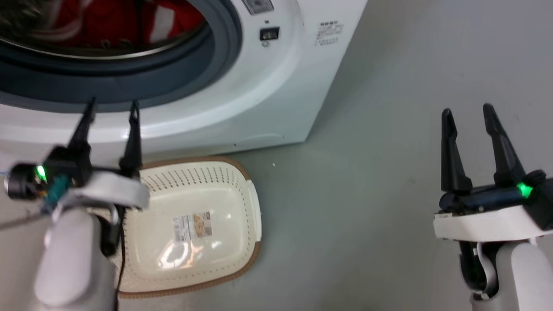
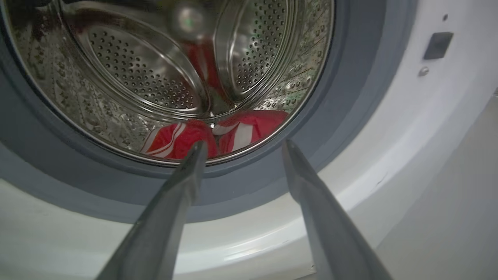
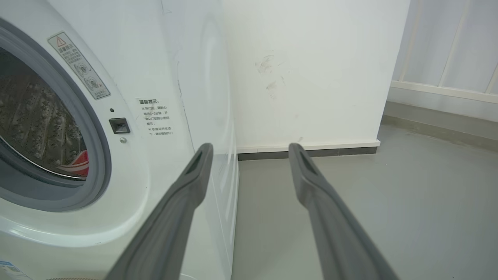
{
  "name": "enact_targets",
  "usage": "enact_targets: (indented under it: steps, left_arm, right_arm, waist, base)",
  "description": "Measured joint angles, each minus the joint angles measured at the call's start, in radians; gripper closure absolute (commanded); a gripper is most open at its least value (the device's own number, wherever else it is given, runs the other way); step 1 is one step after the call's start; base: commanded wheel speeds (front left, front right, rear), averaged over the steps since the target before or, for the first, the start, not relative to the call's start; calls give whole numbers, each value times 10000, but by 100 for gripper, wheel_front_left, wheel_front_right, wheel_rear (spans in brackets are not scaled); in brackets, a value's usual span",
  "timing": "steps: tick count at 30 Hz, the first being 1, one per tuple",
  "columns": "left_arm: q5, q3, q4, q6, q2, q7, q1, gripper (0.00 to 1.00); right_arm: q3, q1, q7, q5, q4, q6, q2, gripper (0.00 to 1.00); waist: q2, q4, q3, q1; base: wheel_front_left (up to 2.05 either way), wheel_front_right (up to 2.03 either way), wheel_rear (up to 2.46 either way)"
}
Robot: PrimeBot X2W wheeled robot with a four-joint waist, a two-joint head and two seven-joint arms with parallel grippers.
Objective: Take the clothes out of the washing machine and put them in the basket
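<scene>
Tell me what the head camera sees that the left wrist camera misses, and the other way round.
The head view adds the oval cream plastic basket with a brown rim, no clothes in it, standing on the grey floor before the machine, and the open right gripper out over that floor.

The left wrist view adds the deep inside of the shiny perforated steel drum.

Both share the large white front-loading washing machine, its grey rubber door ring, the bright red white-striped clothes in the drum, and the open left gripper pointing at the porthole.
</scene>
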Motion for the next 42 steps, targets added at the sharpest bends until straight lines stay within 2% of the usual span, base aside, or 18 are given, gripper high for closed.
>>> enact_targets:
  steps: [3,7,19,23,25,32,38,42]
  left_arm:
    - [-35,-94,874,-44,715,226,-1498,0]
    - [-8,-483,1674,-84,1576,1193,-3620,0]
    - [-1034,-2389,3745,-86,4109,4052,-8895,0]
    - [-1346,-3676,4389,-98,5195,5714,-10592,0]
    - [-1300,-4439,4548,-100,5699,6475,-11019,0]
    - [-1847,-5647,4732,-100,6696,8078,-12509,0]
    - [-2460,-6706,5112,-100,6895,9260,-13000,0]
    - [-2667,-7125,5290,-100,7074,9463,-13262,0]
  right_arm:
    - [71,-333,0,151,-349,0,0,0]
    - [125,-573,0,337,-658,0,0,0]
    - [853,-1046,-2,717,-1467,0,-4,0]
    - [1304,-1151,0,980,-1871,0,-2,0]
    - [1526,-1160,0,374,-1973,0,-4,0]
    - [1985,-1094,0,700,-2000,2,0,0]
    - [1942,-743,0,755,-2150,2,0,0]
    - [1877,-593,0,755,-2268,2,-2,0]
  waist:
    - [0,-206,684,0]
    - [0,-472,1555,1]
    - [0,-1298,3761,2]
    - [0,-1817,4396,1]
    - [0,-2053,4594,0]
    - [0,-2739,5243,1]
    - [0,-2942,5442,0]
    - [0,-2949,5486,0]
  base:
    - [0,0,0]
    - [0,0,0]
    - [0,0,0]
    - [0,0,0]
    - [0,0,0]
    - [0,0,0]
    - [0,0,0]
    - [0,0,0]
